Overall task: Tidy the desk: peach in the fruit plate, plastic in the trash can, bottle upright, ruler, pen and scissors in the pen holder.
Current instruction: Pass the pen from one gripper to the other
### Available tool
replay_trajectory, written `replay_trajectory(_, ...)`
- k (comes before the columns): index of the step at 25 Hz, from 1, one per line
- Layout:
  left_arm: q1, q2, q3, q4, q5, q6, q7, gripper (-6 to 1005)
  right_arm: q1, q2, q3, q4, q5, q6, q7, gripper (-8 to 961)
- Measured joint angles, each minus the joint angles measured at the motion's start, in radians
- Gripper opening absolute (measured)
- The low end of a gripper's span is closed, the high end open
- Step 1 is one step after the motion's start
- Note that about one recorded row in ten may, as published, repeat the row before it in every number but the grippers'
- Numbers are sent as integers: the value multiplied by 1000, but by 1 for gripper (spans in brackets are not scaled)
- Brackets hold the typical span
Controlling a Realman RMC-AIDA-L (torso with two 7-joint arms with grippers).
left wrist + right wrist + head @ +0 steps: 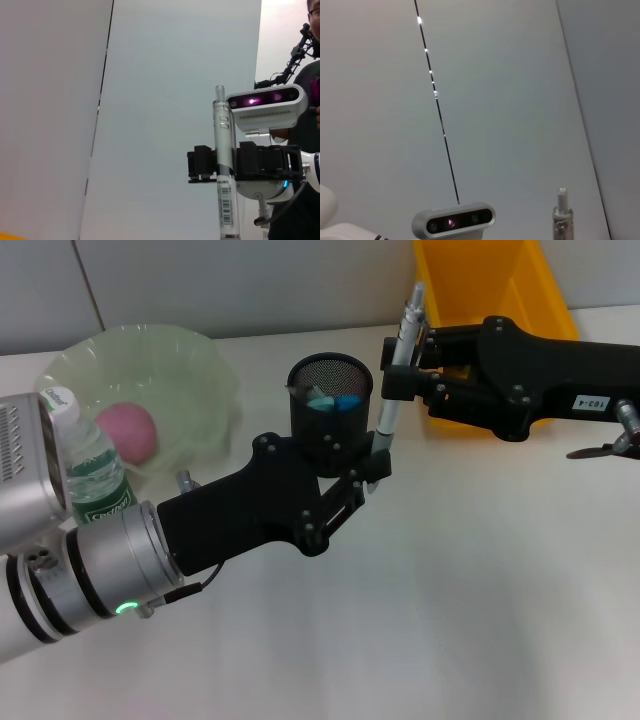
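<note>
A silver pen stands nearly upright just right of the black mesh pen holder. My left gripper is shut on its lower end. My right gripper is shut on its upper half; the left wrist view shows those right fingers clamped on the pen. Blue scissors handles show inside the holder, and a grey strip pokes out at its rim. The pink peach lies in the pale green fruit plate. The bottle stands upright. The plastic is out of view.
The yellow trash can stands at the back right, behind my right arm. My left arm reaches across in front of the plate and holder. A person stands behind the right arm in the left wrist view.
</note>
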Motion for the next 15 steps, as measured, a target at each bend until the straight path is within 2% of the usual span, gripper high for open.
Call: replay_trajectory(15,-5,0,10,0,0,-7,-12,228,-4,7,0,-1,0,0,-14,207)
